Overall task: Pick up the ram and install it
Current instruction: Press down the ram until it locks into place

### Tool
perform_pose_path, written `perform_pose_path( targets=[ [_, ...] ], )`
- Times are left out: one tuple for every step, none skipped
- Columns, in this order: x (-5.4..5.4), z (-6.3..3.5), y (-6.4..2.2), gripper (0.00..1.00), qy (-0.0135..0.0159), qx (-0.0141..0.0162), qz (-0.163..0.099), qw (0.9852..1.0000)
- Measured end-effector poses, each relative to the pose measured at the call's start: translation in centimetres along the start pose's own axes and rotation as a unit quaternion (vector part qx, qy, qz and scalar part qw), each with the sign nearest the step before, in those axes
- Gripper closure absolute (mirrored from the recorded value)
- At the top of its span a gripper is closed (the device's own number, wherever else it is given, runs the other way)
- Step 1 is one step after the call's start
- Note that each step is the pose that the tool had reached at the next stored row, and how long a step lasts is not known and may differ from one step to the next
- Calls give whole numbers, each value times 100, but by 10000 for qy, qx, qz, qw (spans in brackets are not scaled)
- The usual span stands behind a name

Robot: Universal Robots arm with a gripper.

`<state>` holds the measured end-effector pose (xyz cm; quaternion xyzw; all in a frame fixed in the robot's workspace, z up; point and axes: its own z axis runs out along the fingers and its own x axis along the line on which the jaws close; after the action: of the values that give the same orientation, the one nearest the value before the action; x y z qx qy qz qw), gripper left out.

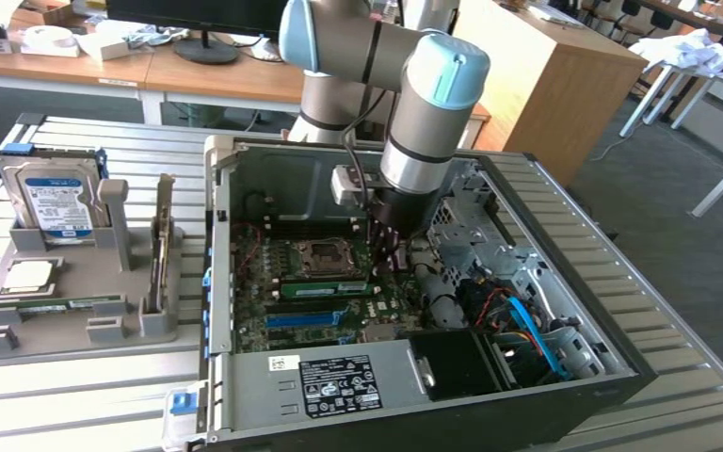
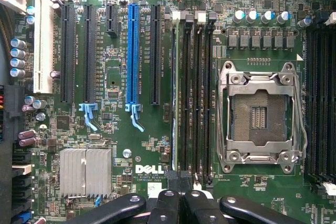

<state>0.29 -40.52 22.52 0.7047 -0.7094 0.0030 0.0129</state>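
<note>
The ram is a slim green stick standing on edge in a memory slot beside the CPU socket, inside the open computer case. From the wrist view it is a thin edge-on strip in the leftmost black memory slot. My gripper reaches down into the case at the end of the stick nearer the exterior view's right. Its black fingers are shut together, with the tips over that end of the slot. I cannot tell whether they touch the stick.
A grey fixture tray at the exterior view's left holds a hard drive, a CPU chip, a flat green stick and an upright card. A blue expansion slot, heatsink and cables lie nearby.
</note>
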Motion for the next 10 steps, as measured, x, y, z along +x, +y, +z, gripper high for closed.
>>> perform_pose_path(
  targets=[
    [0,1,0,90,-1,0,0,10000],
    [0,3,0,90,-1,0,0,10000],
    [-1,6,0,90,-2,1,0,10000],
    [0,9,0,90,-1,1,0,10000],
    [0,12,0,90,0,0,0,10000],
    [0,13,0,90,0,0,0,10000],
    [0,13,0,90,0,0,0,10000],
    [0,13,0,90,0,0,0,10000],
    [0,14,0,90,0,0,0,10000],
    [-1,18,0,90,-1,1,0,10000]
  ],
)
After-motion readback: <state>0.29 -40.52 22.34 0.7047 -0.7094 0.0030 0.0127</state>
